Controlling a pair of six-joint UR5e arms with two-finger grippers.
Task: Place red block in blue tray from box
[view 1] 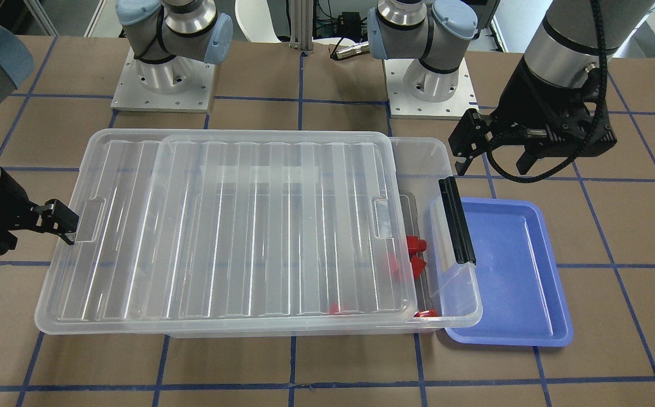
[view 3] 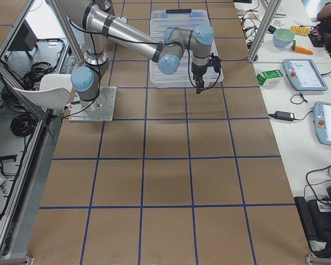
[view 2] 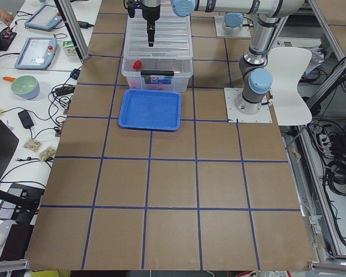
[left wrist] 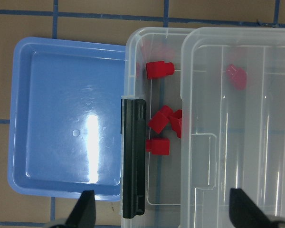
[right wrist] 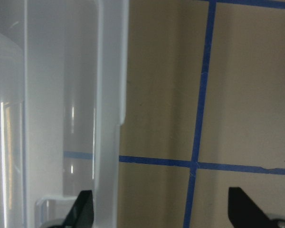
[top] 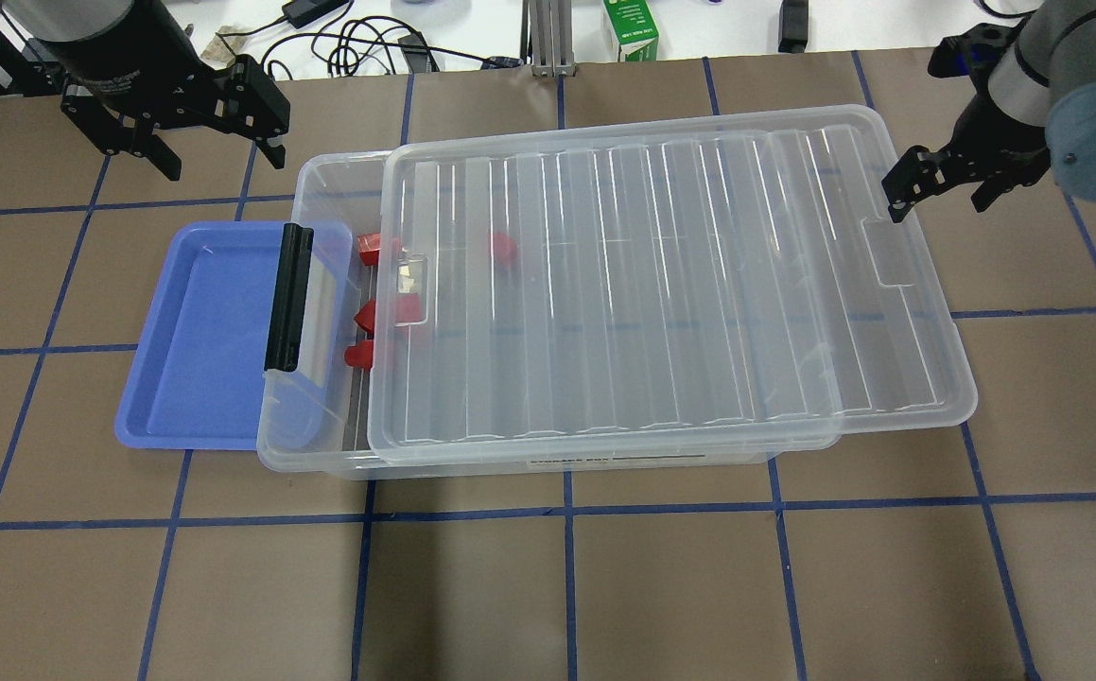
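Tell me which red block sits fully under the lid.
The lone red block farthest from the blue tray, blurred through the lid; the others lie at the uncovered gap.

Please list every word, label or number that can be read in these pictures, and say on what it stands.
Nothing reads with certainty.
Strip label on the box front wall: dark print, too blurred to read.
Green carton beyond the table: print too small.
Left gripper body: faint pale lettering, too blurred.
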